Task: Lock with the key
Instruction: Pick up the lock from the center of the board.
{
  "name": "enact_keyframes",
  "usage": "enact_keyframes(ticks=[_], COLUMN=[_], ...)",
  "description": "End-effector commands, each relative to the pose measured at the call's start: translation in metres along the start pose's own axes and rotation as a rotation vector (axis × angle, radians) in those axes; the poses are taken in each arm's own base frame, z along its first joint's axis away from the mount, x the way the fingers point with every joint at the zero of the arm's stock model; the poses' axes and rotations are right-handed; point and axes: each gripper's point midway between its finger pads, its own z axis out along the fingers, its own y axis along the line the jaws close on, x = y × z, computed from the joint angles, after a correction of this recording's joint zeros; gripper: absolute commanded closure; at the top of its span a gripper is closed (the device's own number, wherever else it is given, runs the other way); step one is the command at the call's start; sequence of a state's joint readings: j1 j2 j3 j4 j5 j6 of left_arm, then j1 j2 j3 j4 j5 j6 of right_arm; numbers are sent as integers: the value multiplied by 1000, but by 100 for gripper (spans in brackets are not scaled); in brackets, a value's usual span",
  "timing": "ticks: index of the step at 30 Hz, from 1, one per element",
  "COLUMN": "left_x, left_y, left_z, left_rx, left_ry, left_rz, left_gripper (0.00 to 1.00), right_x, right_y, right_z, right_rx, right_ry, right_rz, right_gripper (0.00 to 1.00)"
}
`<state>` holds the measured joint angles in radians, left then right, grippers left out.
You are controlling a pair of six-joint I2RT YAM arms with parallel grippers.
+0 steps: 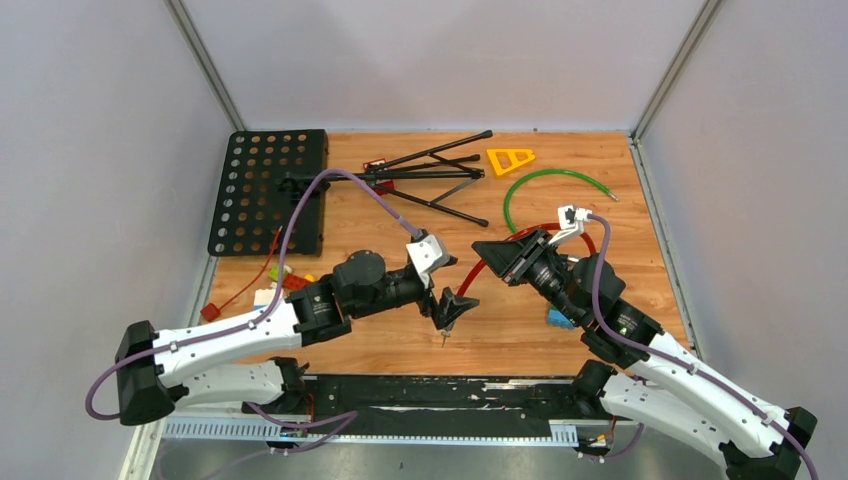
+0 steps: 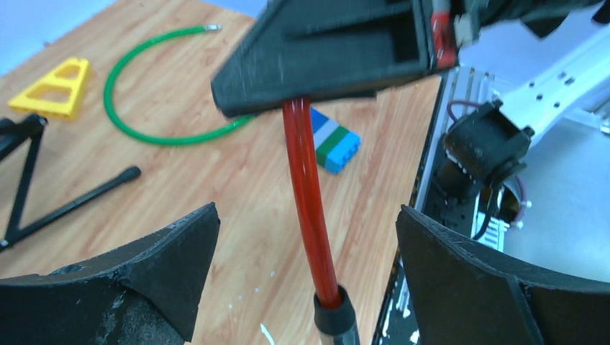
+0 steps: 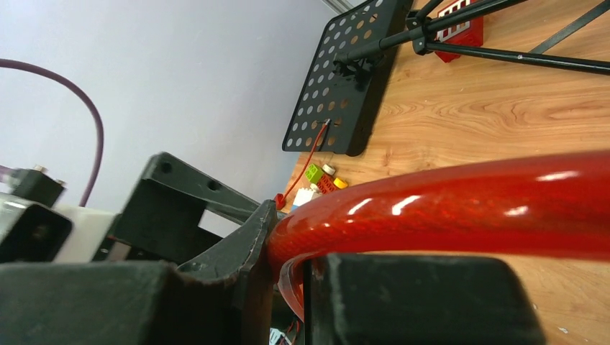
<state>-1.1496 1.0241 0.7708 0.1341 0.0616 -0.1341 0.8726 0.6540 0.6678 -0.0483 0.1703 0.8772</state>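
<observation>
One red cable lock [image 2: 306, 187] — right claw [image 1: 503, 262] clamped on it, left claw [image 1: 455, 305] spread apart, cable between.

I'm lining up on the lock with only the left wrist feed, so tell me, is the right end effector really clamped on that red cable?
Observer: Yes, the right wrist view shows the right end effector closed on the red cable.
Operator: Where does the cable go past it?
Observer: From above, it arcs behind that end effector in a loop.
Operator: Any key in sight?
Observer: Only a small item just nearside of the left end effector, too small to identify.
</observation>
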Motion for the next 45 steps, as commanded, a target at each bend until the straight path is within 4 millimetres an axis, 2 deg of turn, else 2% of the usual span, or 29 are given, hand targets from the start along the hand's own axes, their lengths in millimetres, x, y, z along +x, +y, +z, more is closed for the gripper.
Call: enact_keyframes(ticks=[1, 6, 12, 23, 25, 28, 31, 32, 34, 41, 43, 45], left_x=[-30, -16, -4, 11, 12, 12, 12, 11, 12, 15, 13, 7], left_y=[7, 13, 12, 12, 12, 13, 13, 20, 27, 42, 46, 48], left_z=[10, 18, 22, 28, 28, 29, 29, 29, 29, 24, 20, 17], left_rx=[-37, -63, -52, -57, -59, -68, -72, -113, -159, -249, -277, -287], left_ry=[-44, 24, 51, 91, 92, 91, 87, 80, 85, 98, 85, 65], left_rz=[43, 46, 26, -10, -18, -27, -36, -48, -67, -78, -73, -59], left_gripper=[3, 13, 15, 29, 34, 49, 76, 85, 98, 100, 100, 100], right_x=[-15, -17, -18, -18, -19, -19, -19, -19, -19, -16, -14, -13], right_y=[12, 13, 14, 13, 14, 14, 13, 13, 13, 6, 7, 8], right_z=[0, -1, -2, -2, -2, -2, -2, -2, -2, -3, -2, -2], right_rx=[-38, -42, -43, -41, -41, -41, -40, -39, -39, -10, -13, -14], right_ry=[-57, -63, -68, -70, -72, -73, -73, -73, -74, -61, -51, -40], right_rz=[8, 9, 12, 11, 8, 8, 10, 12, 12, 7, 0, -12], right_gripper=[100, 100, 100, 100, 100, 100, 100, 100, 100, 99, 94, 79])
